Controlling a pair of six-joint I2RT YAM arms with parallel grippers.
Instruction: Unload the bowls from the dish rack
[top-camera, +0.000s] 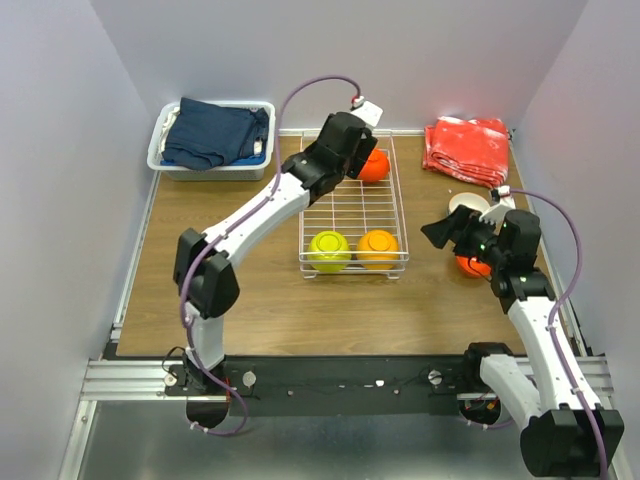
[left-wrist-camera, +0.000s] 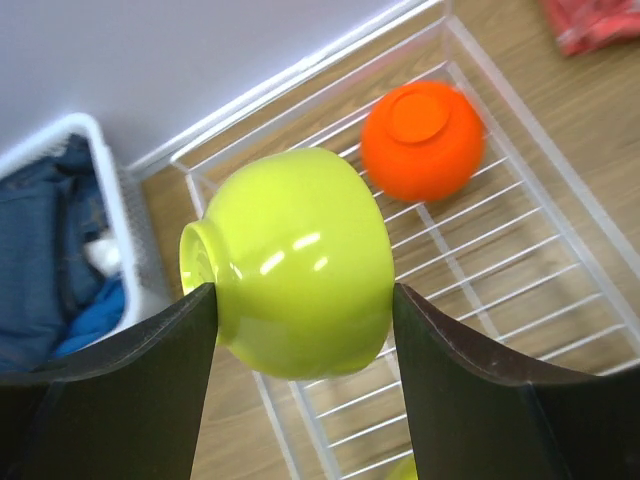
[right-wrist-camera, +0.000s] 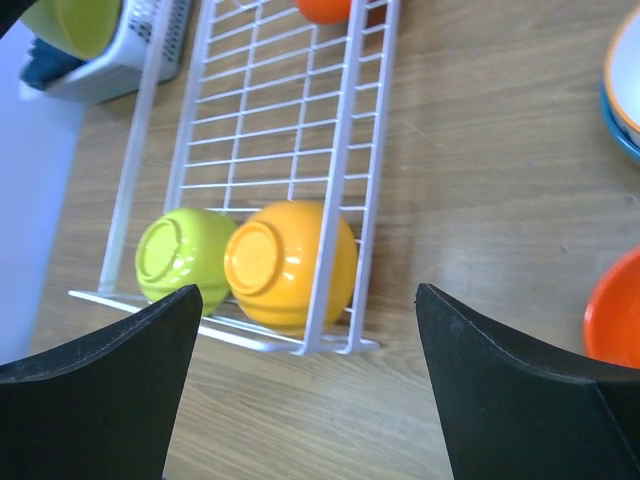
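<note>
Left gripper (left-wrist-camera: 300, 292) clamps a yellow-green bowl (left-wrist-camera: 295, 250) sideways, seemingly above the dish rack (top-camera: 352, 215); right gripper (right-wrist-camera: 307, 295) stands open, empty.

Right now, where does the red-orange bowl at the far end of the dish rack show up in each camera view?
Top external: the red-orange bowl sits upper centre, in the rack's far right corner.
Left wrist: upper right, upside down in the rack, beyond the yellow-green bowl.
Right wrist: only a sliver at the top edge, near the middle.
Shared landmark: the white dish rack.
</note>
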